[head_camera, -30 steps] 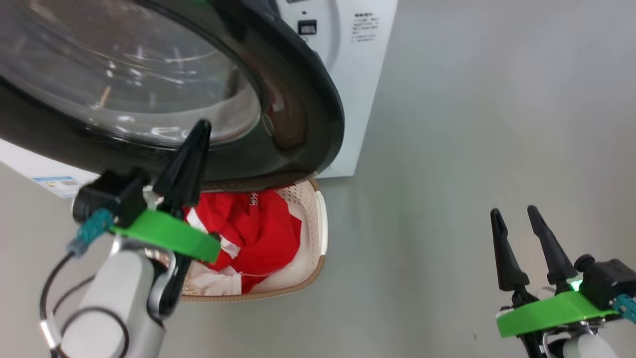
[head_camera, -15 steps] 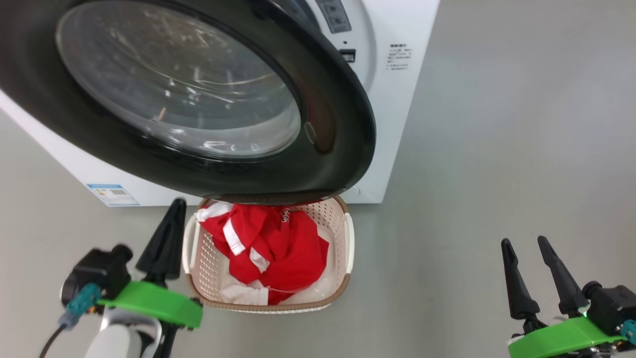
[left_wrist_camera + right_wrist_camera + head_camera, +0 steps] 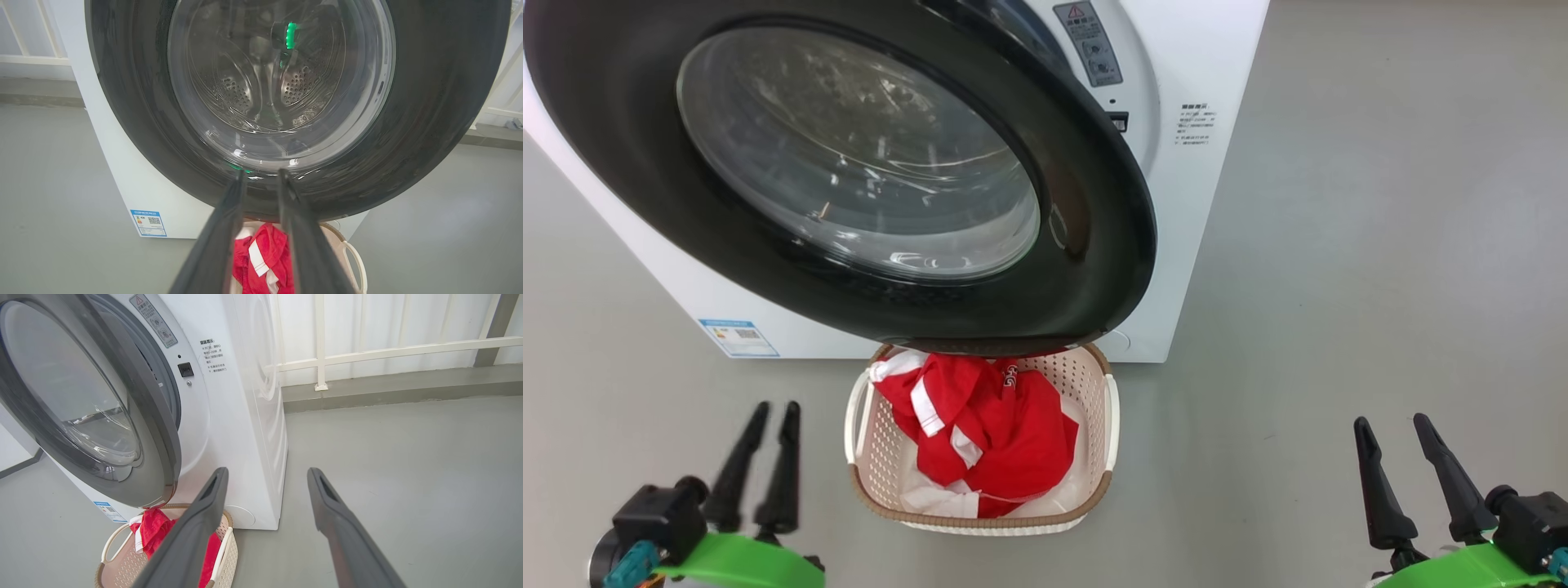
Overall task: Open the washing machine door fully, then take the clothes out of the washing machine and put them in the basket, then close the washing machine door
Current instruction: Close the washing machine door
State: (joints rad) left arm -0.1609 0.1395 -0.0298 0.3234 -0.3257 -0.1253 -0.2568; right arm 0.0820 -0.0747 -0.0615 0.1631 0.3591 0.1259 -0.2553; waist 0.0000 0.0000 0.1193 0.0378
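With the clothes [image 3: 1005, 425] in the basket [image 3: 1104, 490] below the ajar washing machine door [image 3: 1094, 204], the left tool [image 3: 776, 407] has backed off, now slightly parted and empty, the right tool [image 3: 1390, 421] wide open, so latching remains.

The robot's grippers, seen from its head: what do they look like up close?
The left gripper and right gripper each have two long, tapering black fingers that narrow to points. They rise from a bright green bracket, beside a black boxy module with a teal connector plugged in.
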